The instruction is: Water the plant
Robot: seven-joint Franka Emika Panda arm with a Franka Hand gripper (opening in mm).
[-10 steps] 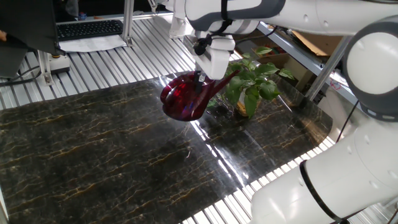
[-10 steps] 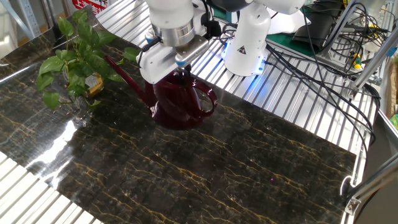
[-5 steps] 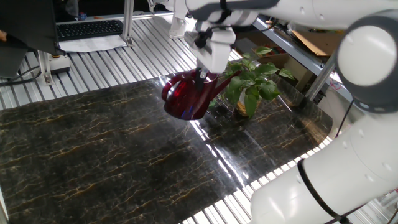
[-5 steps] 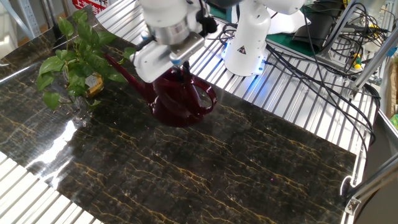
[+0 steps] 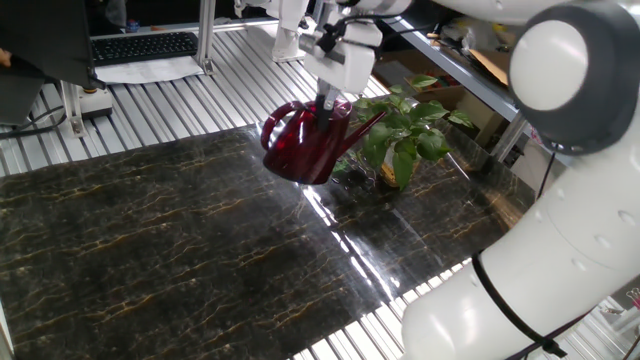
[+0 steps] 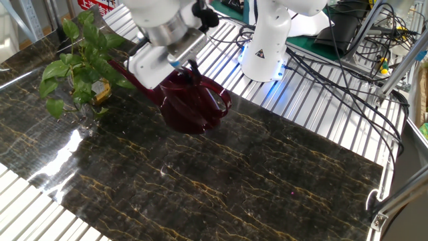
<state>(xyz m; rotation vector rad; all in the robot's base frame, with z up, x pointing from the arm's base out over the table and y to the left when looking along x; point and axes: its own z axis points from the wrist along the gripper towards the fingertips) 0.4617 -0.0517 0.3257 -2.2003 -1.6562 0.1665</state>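
Observation:
The dark red translucent watering can [image 5: 305,150] [image 6: 192,106] hangs just above the black marble tabletop. My gripper [image 5: 327,105] [image 6: 189,69] is shut on its top rim. Its long spout [image 5: 364,128] [image 6: 128,72] reaches toward the plant [image 5: 403,130] [image 6: 79,63], a small pot of broad green leaves at the table's edge. In the one fixed view the spout tip touches the leaves; in the other fixed view it ends just short of the foliage.
Ribbed metal surface [image 5: 160,110] surrounds the marble slab [image 5: 200,250]. The robot base [image 6: 267,40] with cables stands behind the can. A keyboard [image 5: 140,45] lies at the far back. Cardboard [image 5: 500,65] sits behind the plant.
The gripper has risen and tilted, lifting the can a little off the table and shifting it toward the plant.

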